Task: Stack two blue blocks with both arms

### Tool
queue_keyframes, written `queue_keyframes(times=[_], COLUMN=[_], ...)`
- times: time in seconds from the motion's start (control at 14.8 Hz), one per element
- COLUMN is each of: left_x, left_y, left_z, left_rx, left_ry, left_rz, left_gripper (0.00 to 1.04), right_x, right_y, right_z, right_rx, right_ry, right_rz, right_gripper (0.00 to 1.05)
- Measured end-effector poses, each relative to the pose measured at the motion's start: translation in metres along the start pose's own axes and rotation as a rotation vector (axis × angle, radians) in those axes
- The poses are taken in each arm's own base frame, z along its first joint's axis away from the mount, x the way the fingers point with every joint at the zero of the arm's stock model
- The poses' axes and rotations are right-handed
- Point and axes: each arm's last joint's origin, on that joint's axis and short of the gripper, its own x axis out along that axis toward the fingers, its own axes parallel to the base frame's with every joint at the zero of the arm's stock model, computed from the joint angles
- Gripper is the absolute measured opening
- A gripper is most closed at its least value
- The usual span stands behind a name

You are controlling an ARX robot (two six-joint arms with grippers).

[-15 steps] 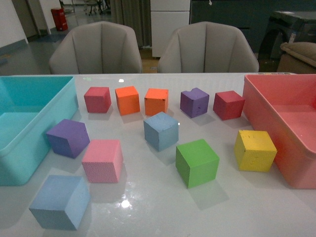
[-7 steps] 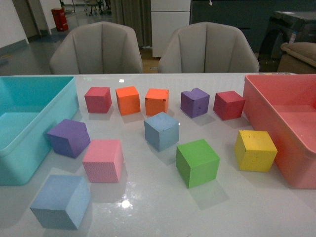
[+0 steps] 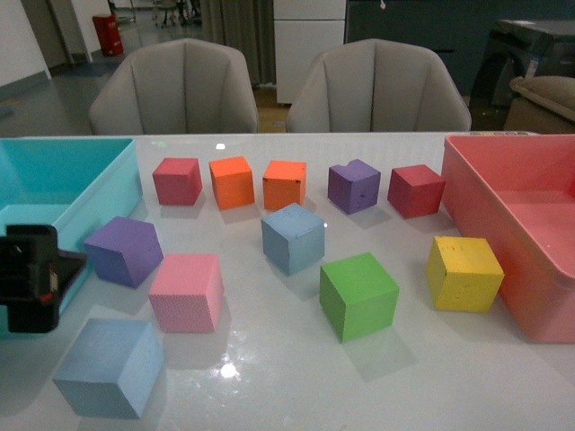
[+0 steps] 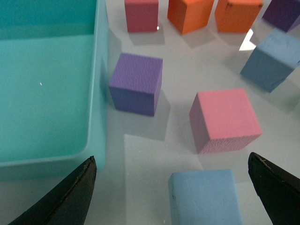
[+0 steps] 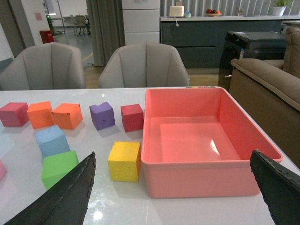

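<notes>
One blue block (image 3: 110, 366) sits at the table's front left; it also shows in the left wrist view (image 4: 205, 198). The other blue block (image 3: 293, 237) stands mid-table, also in the left wrist view (image 4: 273, 61) and the right wrist view (image 5: 51, 139). My left gripper (image 3: 31, 278) shows as a black mass at the left edge, above and left of the near blue block. In its wrist view the left gripper (image 4: 173, 197) is open, with that block between the spread fingers. My right gripper (image 5: 173, 197) is open, facing the pink bin, and is out of the front view.
A teal bin (image 3: 54, 224) stands at the left, a pink bin (image 3: 503, 215) at the right. Purple (image 3: 126, 250), pink (image 3: 186, 292), green (image 3: 358, 295) and yellow (image 3: 464, 273) cubes lie nearby. Red, orange and purple cubes line the back row. Two chairs stand behind the table.
My left gripper has come into the front view at the left edge, above the near blue block. The blocks have not moved.
</notes>
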Motion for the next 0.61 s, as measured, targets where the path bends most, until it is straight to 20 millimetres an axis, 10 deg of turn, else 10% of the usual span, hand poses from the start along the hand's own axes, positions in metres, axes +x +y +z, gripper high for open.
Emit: queue_keyframes(times=[0.2, 0.61], left_x=[0.033, 0.039], left_y=[0.007, 0.006], left_z=[-0.018, -0.022], left_rx=[-0.018, -0.067], left_ry=[0.128, 0.166], left_rz=[0.004, -0.079], left_gripper=[0.98, 0.98], right_x=[0.000, 0.000], right_y=[0.000, 0.000], right_z=[0.000, 0.000], right_rx=[0.000, 0.000], right_ry=[0.000, 0.000], right_rz=[0.000, 0.000], right_gripper=[0.98, 0.98])
